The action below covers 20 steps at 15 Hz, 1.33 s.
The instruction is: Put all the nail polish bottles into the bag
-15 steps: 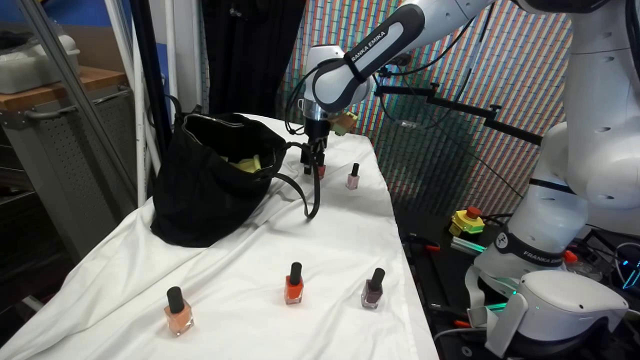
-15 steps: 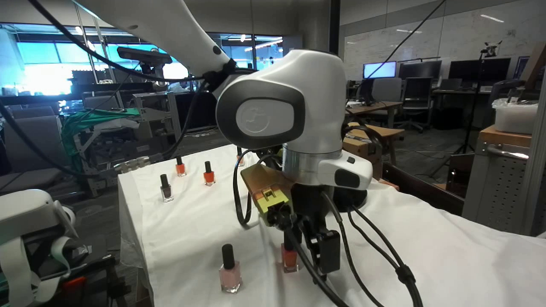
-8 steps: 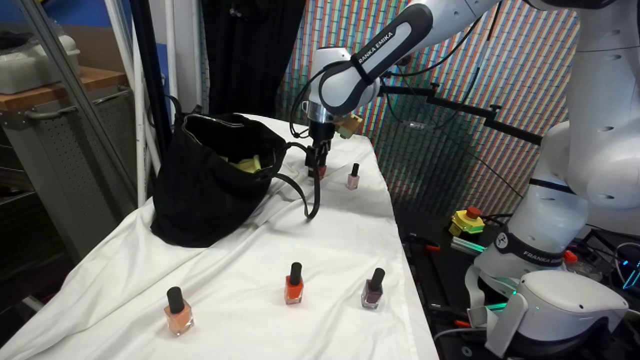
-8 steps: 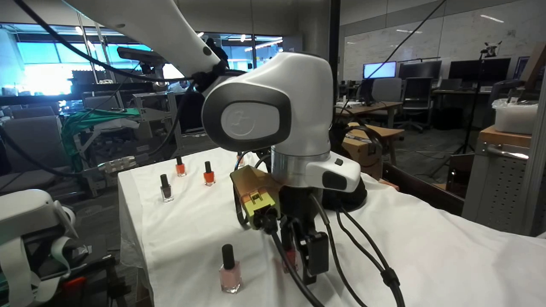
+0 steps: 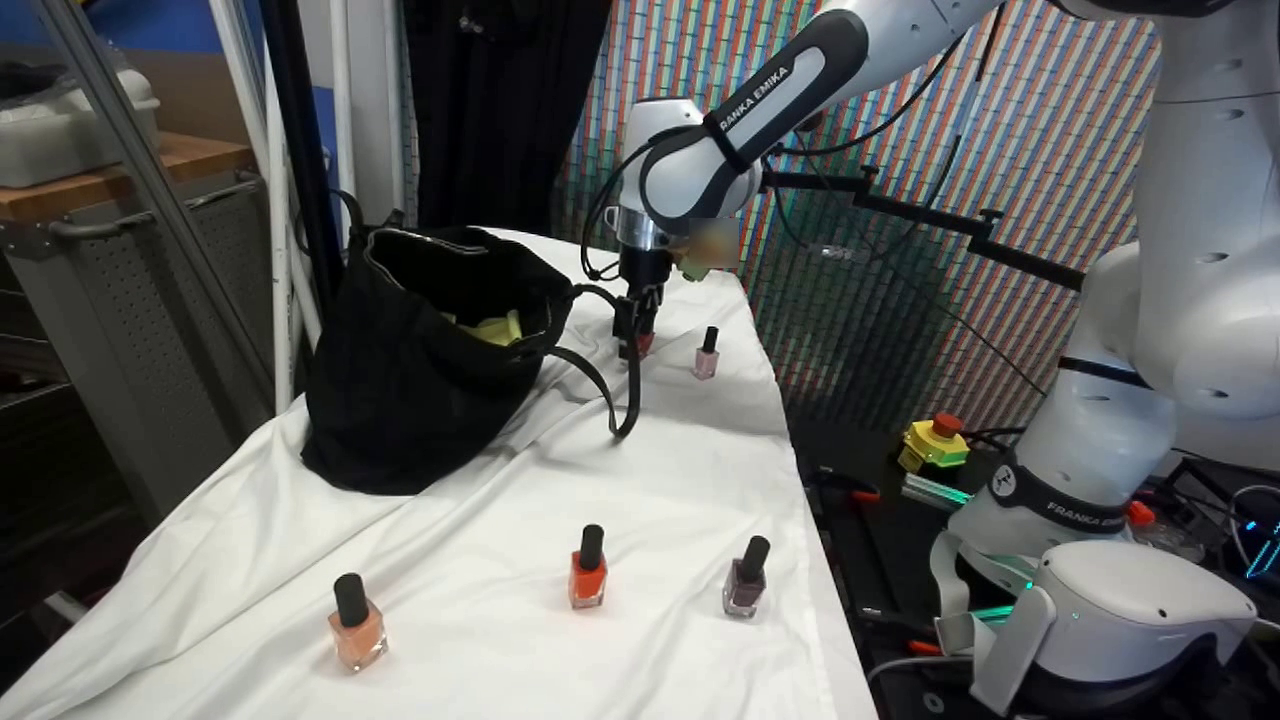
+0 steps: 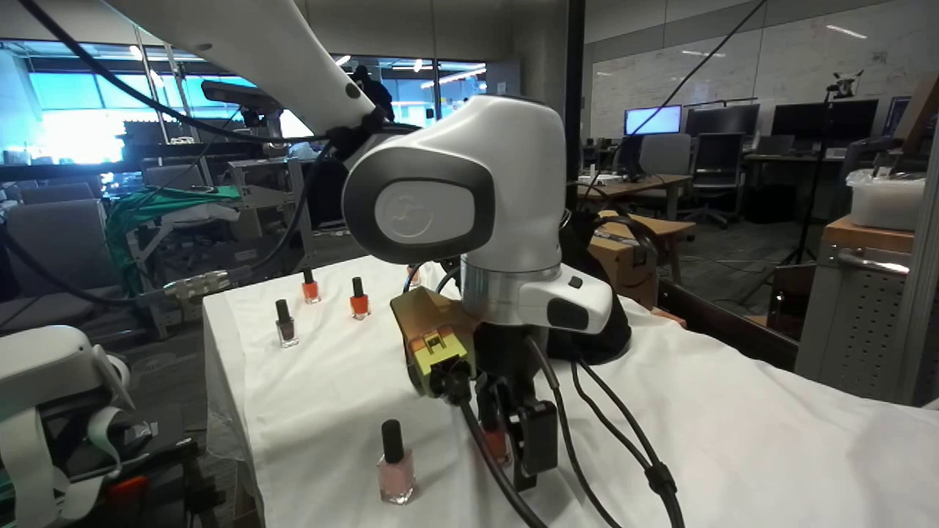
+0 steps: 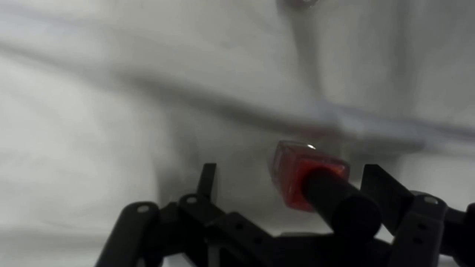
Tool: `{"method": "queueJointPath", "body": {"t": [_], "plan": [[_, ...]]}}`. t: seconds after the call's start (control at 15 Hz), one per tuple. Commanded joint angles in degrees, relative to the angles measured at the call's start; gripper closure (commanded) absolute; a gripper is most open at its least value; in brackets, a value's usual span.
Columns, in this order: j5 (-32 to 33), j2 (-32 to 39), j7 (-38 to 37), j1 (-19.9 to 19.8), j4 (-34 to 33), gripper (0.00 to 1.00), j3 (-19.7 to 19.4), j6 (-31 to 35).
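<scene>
"Black fabric, that bag (image 5: 400,390), slumped a little with its mouth wide. Where does it stand?"

"Right on the table (image 5: 690,470), which is draped in white. One thin handle (image 5: 634,385) loops out and hangs low, and there's yellowish-green lining (image 5: 492,330) showing inside. Deeper in, it's hidden from here."

"And the hand (image 7: 291,178), has it got hold of anything?"

"I'd say it's spread wide. Down low over the table, its fingers (image 7: 207,181) stand well apart, with a red bottle (image 7: 297,170) between them, much closer to one than to the other. Whether that nearer finger touches the glass or the dark cap, I can't tell."

"Any other nail polish about?"

"A pale pink bottle (image 5: 706,362) stands near the hand, over by the table's edge. Toward the opposite end there's a dark grey bottle (image 5: 744,592), an orange bottle (image 5: 588,582), a peach bottle (image 5: 358,638) and a second orange bottle (image 6: 311,291), set apart from one another."

"So six that we can count, all outside the bag?"

"Six, each with a tall dark cap, each standing upright on the table. And by the foot of the arm (image 5: 775,90) there's a white headset (image 5: 1140,620) lying beside the table. A yellow box (image 5: 932,450) with a red button sits a little farther along."
</scene>
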<state>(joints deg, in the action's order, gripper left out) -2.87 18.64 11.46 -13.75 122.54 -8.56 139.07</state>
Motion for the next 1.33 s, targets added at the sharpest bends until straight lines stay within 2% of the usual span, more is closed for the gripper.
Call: {"method": "queueJointPath", "body": {"t": [0.0,0.47,1.27], "plan": [[-0.01,-1.15,0.48,0.01,0.27,0.0,0.32,1.11],[1.44,-2.3,-0.58,0.95,-1.06,0.0,-0.09,0.46],[3.64,-4.76,-1.93,1.59,1.5,0.0,-0.42,0.92]]}}
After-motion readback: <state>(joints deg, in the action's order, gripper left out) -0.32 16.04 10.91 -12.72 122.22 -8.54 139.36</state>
